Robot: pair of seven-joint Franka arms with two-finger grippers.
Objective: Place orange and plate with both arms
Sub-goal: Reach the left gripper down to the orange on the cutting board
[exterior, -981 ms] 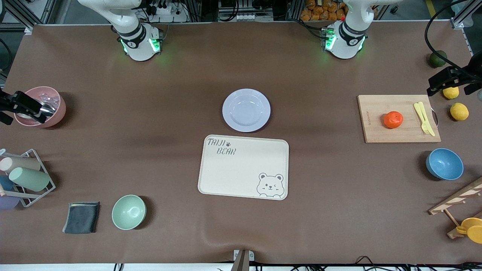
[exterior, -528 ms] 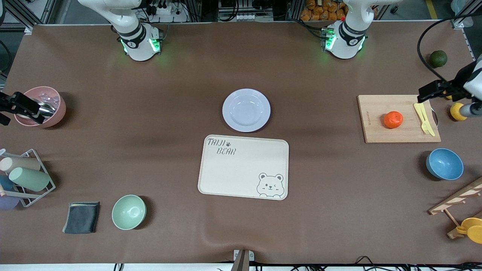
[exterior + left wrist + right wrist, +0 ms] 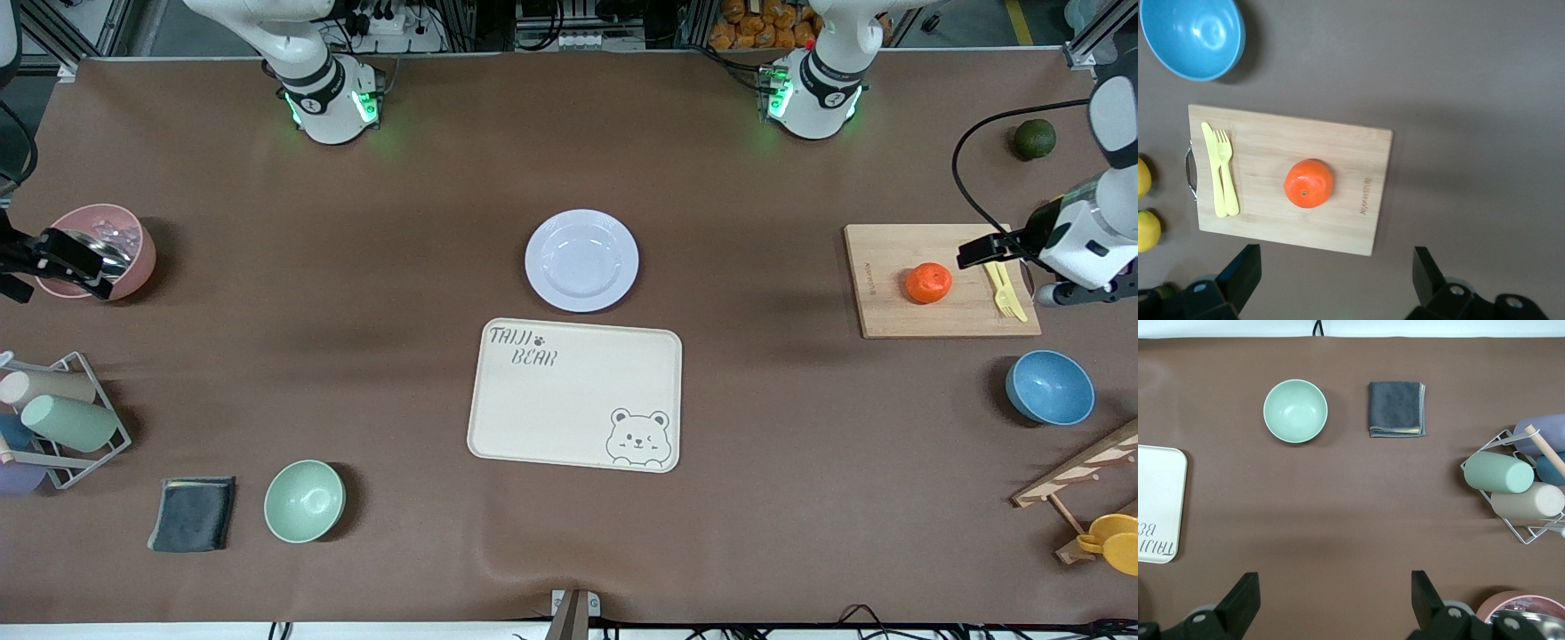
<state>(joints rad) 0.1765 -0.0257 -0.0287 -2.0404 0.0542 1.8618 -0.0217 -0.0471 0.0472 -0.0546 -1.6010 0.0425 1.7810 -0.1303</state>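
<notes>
This is looking like a robotics lab dressed up as a kitchen. Two white robot arms are standing bolted at one edge of a table (image 3: pixel 427 222) covered in a brown mat, green lights glowing on their bases (image 3: pixel 331 105), with aluminium frame rails and cables showing past the edge. Kitchen props are lying spread out: a cutting board (image 3: pixel 889 307), bowls (image 3: pixel 304 500), a bear tray (image 3: pixel 569 400), and a wire rack of cups (image 3: pixel 62 422).

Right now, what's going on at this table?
Nothing is held yet. The left tool hangs open above the cutting board, where the orange sits beside a yellow fork. The right tool is open over the pink bowl at its end. The plate lies untouched mid-table beside the bear tray.
</notes>
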